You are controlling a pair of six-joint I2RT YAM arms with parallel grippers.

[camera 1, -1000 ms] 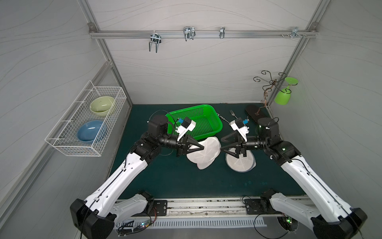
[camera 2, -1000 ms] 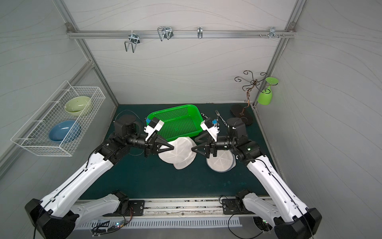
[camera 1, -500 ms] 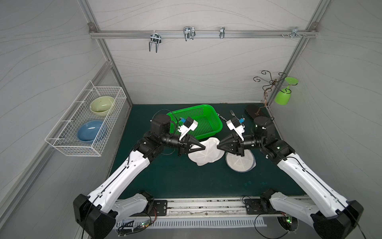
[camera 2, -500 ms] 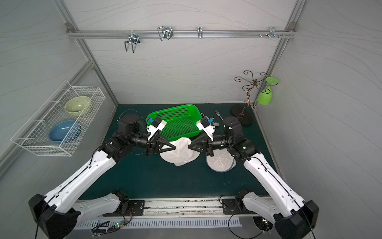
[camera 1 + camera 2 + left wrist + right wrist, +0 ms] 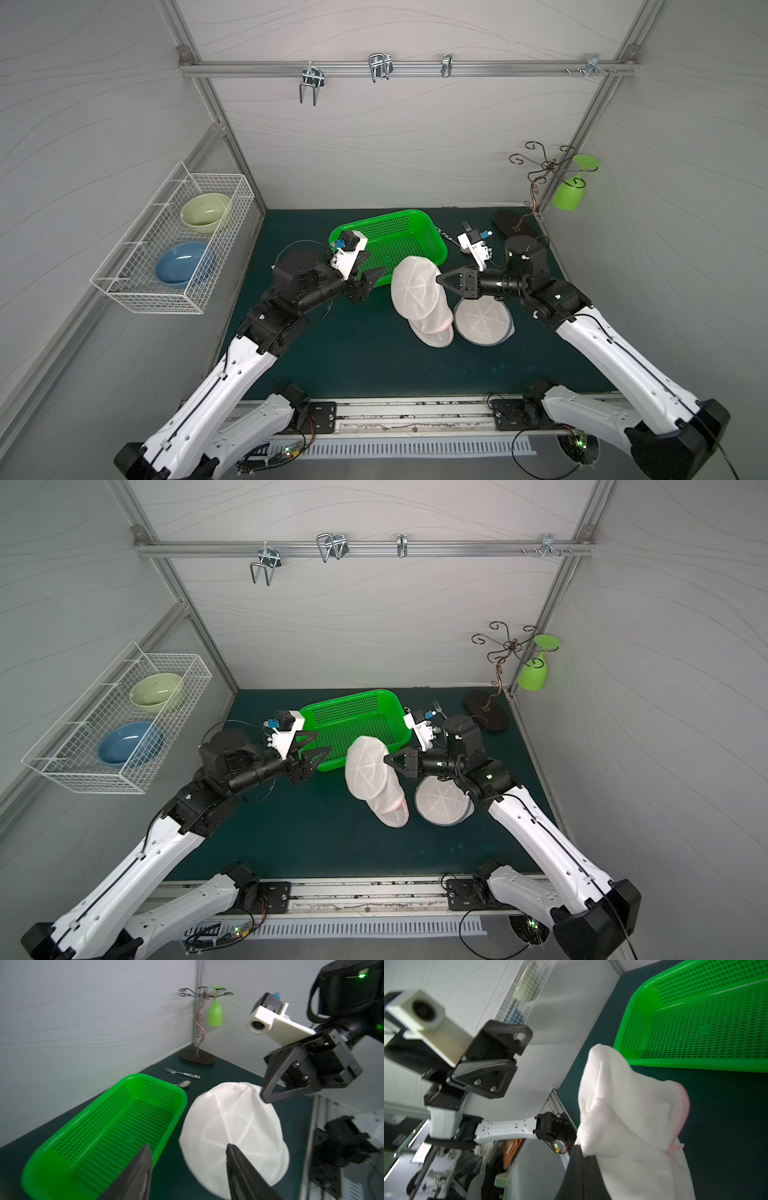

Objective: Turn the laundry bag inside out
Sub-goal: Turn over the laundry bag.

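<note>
The white mesh laundry bag (image 5: 419, 299) (image 5: 372, 771) hangs tilted from its upper right edge. Its pink-trimmed lower end rests on the green mat. My right gripper (image 5: 439, 280) (image 5: 387, 757) is shut on that upper edge, and in the right wrist view the jaws (image 5: 584, 1154) pinch the white mesh (image 5: 633, 1115). My left gripper (image 5: 374, 268) (image 5: 321, 745) stands open to the left of the bag, apart from it. In the left wrist view the gap between the open fingers (image 5: 188, 1147) shows the mat and the bag (image 5: 232, 1126) just beyond.
A green perforated basket (image 5: 390, 241) sits just behind the bag. A round grey-rimmed mesh disc (image 5: 482, 320) lies under my right wrist. A fork (image 5: 182, 1073) and a spoon (image 5: 184, 1084) lie to the right of the basket. A glass stand (image 5: 536, 191) fills the back right corner. A wire rack (image 5: 174, 241) with bowls hangs on the left wall.
My right gripper closed on the bag's edge. My left gripper then opened, let go of the bag and drew back to the left. The bag now hangs from the right gripper alone.
</note>
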